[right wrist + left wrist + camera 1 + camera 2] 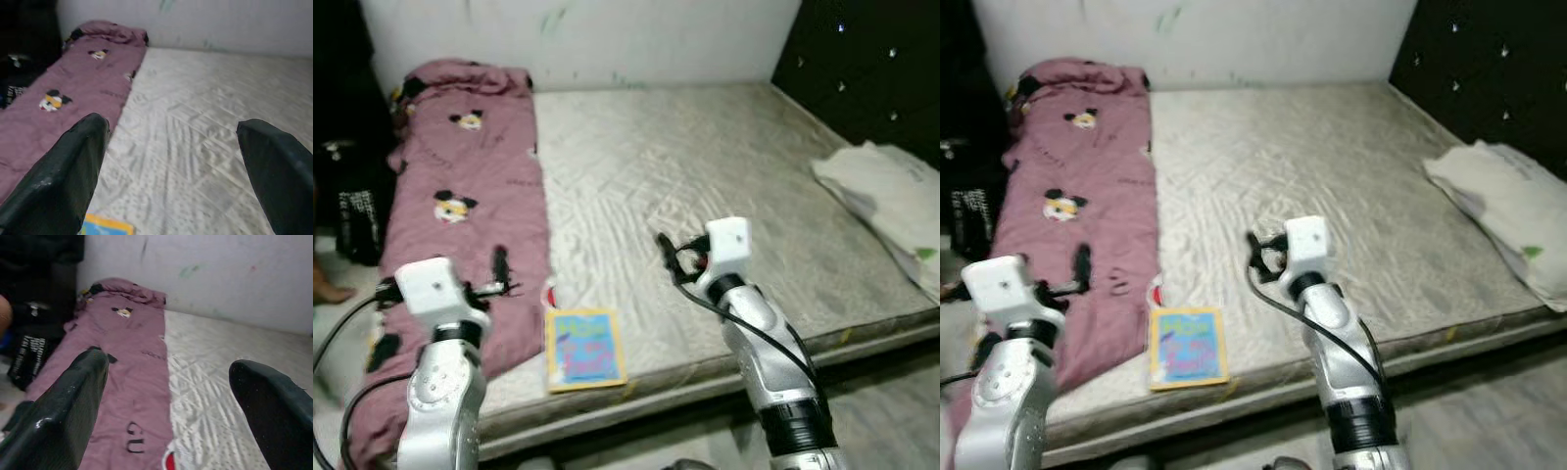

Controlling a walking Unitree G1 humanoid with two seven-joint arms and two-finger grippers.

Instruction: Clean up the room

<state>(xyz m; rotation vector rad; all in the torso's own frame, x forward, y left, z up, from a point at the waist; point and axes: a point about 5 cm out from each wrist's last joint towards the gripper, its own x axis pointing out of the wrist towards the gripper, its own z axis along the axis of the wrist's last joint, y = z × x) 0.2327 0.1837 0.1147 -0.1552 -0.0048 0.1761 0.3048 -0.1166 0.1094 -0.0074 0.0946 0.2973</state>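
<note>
Book [584, 349] on the bed's near edge, at 6 o'clock of the mattress [724, 176]: approach step, nothing picked up yet.
It lies flat, thin, yellow-bordered with a blue cover, just beside the pink blanket [470, 225]. Left claw [499, 269] hovers over the blanket, right claw [668, 257] at the book's 1 o'clock; both spread wide and empty. Likely next: lower one onto the book's edge.

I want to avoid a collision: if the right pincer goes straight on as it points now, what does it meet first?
Probably the bare mattress. The right pincer is open and points low across it toward the far wall; the depth is unclear.
</note>
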